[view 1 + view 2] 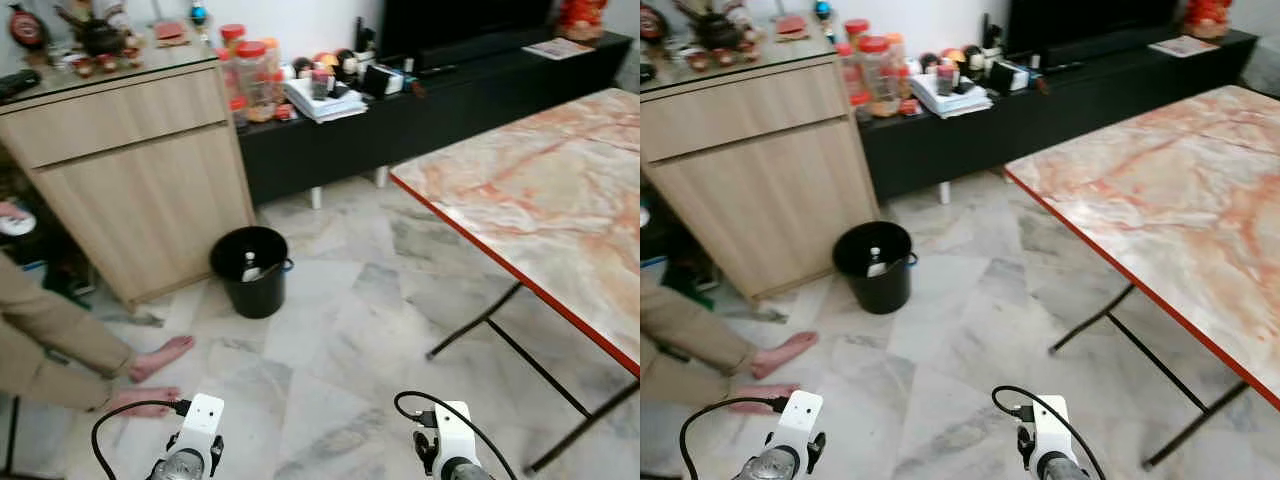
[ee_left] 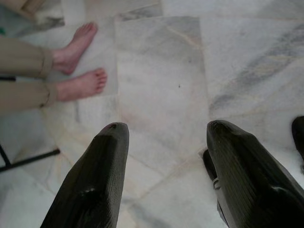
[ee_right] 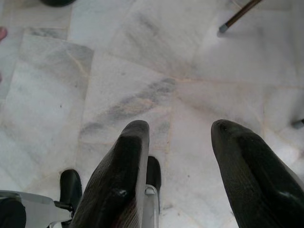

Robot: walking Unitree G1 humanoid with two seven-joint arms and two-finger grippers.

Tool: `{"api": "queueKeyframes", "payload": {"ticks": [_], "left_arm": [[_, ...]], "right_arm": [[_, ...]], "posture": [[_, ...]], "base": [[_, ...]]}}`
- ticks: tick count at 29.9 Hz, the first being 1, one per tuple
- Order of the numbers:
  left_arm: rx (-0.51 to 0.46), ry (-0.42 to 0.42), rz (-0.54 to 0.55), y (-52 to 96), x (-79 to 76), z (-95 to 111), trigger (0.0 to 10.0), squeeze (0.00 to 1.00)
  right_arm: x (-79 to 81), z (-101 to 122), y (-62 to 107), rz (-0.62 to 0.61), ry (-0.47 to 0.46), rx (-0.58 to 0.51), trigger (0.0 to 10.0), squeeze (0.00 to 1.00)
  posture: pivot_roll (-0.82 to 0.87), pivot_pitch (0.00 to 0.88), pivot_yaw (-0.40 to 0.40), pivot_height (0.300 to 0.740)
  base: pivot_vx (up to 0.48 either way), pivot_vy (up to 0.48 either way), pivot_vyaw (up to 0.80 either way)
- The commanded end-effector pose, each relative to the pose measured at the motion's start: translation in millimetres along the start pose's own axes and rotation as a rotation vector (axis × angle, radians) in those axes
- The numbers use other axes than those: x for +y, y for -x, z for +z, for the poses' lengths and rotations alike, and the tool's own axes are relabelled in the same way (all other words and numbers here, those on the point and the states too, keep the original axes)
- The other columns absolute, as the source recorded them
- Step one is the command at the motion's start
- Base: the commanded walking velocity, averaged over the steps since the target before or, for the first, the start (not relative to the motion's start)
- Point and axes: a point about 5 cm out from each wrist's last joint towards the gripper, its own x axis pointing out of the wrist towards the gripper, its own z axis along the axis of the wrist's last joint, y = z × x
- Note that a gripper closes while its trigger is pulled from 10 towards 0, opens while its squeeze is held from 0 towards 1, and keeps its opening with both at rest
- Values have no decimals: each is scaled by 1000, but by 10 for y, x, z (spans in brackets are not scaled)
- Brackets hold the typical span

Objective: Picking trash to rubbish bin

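Note:
A black rubbish bin [image 1: 250, 272] stands on the marble floor beside the wooden cabinet [image 1: 140, 180], and a bottle [image 1: 249, 266] lies inside it. My two arms hang low at the near edge, left wrist [image 1: 192, 448] and right wrist [image 1: 443, 445], well short of the bin. In the left wrist view my left gripper [image 2: 166, 130] is open over bare tiles with nothing between its fingers. My right gripper [image 3: 183, 128] is also open above the floor and holds nothing. No loose trash can be made out on the floor.
A person sits at the left with bare feet [image 1: 158, 358] on the tiles, close to my left arm. A marble-topped folding table [image 1: 540, 190] with thin metal legs [image 1: 500, 335] fills the right. A low black TV bench [image 1: 420, 110] with clutter runs along the back wall.

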Motion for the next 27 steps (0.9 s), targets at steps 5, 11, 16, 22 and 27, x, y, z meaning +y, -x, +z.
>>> {"api": "queueKeyframes", "payload": {"ticks": [5, 11, 16, 22, 27], "left_arm": [[14, -83, 20, 4, 43, -32, 10000, 0], [19, -83, 16, 8, 46, -50, 10000, 0], [16, -77, 12, 8, 41, -46, 10000, 0], [13, -70, 10, 9, 40, -45, 10000, 0], [9, -74, 5, 9, 32, -41, 10000, 0]], "right_arm": [[26, 10, -5, -5, -19, -3, 10000, 0], [9, -16, 1, -14, -24, 4, 10000, 0], [-5, -16, 3, -20, -25, 4, 10000, 0], [-15, -16, 3, -25, -29, 4, 10000, 0], [-17, -13, 3, -28, -31, 3, 10000, 0]], "posture": [[25, 8, 42, 740], [26, 17, 42, 740], [27, 21, 41, 740], [28, 27, 40, 740], [29, 27, 42, 740]], "base": [[0, -315, -771], [0, -480, -769], [0, 0, -769], [0, 0, -770], [0, 0, -769]]}}
